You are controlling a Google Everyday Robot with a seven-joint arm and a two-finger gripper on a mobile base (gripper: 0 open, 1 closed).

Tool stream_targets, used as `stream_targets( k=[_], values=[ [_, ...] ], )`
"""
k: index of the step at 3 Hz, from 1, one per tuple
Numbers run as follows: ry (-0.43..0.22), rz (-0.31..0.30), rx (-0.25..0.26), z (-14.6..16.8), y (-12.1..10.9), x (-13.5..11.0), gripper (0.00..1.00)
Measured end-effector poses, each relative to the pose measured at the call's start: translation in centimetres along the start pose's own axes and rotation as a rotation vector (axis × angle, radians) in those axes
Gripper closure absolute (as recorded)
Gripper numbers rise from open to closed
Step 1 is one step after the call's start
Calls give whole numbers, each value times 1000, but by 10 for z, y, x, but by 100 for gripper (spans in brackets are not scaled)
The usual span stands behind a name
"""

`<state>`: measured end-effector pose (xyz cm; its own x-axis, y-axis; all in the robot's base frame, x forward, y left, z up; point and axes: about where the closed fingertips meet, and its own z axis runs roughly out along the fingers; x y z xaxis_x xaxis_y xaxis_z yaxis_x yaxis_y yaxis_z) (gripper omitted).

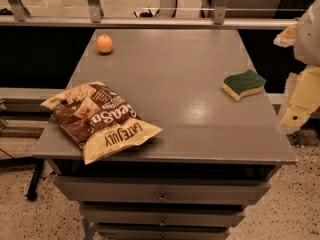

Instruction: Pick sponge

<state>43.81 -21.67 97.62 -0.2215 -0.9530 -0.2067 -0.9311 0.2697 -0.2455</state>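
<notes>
Our pale yellow hand [300,101] hangs beside the right edge of the grey counter [185,69]; it is open. The small wavy green-and-yellow sponge [243,84] lies near that edge, not touched.

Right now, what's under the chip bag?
Only grey table shows around the chip bag; anything beneath it is covered. The hand hangs right of the table, near the sponge.
</notes>
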Motion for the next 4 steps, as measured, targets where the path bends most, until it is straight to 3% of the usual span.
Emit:
stream_targets(
  k=[1, 2, 4],
  values=[
    [0, 0, 0, 0, 0, 0, 0],
    [-46, 14, -6, 25, -4, 12, 0],
    [-222, 86, -10, 111, -63, 39, 0]
  ],
)
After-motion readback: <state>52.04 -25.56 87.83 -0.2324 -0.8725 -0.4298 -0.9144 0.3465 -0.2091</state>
